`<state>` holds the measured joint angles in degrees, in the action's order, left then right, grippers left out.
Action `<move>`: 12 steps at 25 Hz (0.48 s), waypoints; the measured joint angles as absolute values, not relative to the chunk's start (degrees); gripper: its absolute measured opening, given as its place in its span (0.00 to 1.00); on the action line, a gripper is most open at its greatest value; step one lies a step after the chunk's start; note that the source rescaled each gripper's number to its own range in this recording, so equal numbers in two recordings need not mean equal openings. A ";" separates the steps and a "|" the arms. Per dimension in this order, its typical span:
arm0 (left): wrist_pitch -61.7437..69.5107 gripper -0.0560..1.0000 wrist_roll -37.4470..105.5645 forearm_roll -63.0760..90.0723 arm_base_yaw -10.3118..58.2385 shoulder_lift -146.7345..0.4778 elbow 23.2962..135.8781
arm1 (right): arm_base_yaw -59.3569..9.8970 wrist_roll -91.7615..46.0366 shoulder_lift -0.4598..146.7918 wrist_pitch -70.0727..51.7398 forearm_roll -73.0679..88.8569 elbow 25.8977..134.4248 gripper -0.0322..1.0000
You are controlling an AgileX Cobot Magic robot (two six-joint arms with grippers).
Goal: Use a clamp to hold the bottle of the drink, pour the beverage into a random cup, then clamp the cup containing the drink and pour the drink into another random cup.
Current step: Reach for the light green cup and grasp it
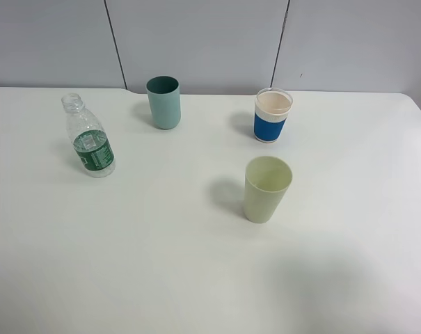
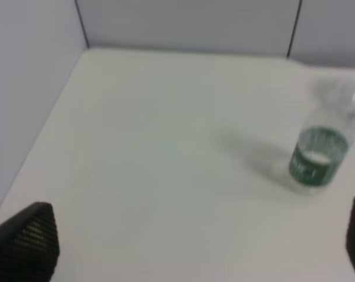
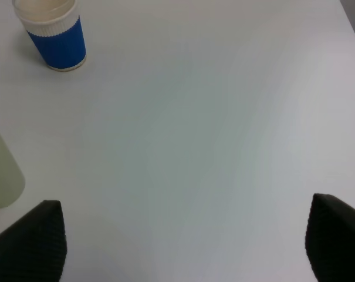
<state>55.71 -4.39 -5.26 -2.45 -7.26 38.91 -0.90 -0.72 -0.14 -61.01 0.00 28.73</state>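
A matte white table [image 1: 161,264], seen from above. The left gripper [image 2: 189,247] shows only in its wrist camera. Its ribbed black fingers [image 2: 24,244] are spread wide with nothing between them. Ahead of it, off toward one finger and well apart, stands a clear plastic bottle with a green label [image 1: 89,139]. The bottle is upright on the table's left side, its long axis vertical and its neck seemingly uncapped. The left arm looks the nearer one to take it, probably closing sideways around the body. Farther right are a smooth teal tumbler [image 1: 163,101] at the back, a pale green tapered cup [image 1: 267,188] nearer the front, and behind that a white paper cup with a blue corrugated sleeve [image 1: 273,115]. All three appear empty. The right gripper [image 3: 183,241] is likewise spread open, holding nothing.
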 joint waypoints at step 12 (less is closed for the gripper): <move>61.89 0.99 -4.34 -1.17 -2.65 0.36 29.49 | -0.90 -0.72 -0.14 -61.01 0.00 28.73 0.53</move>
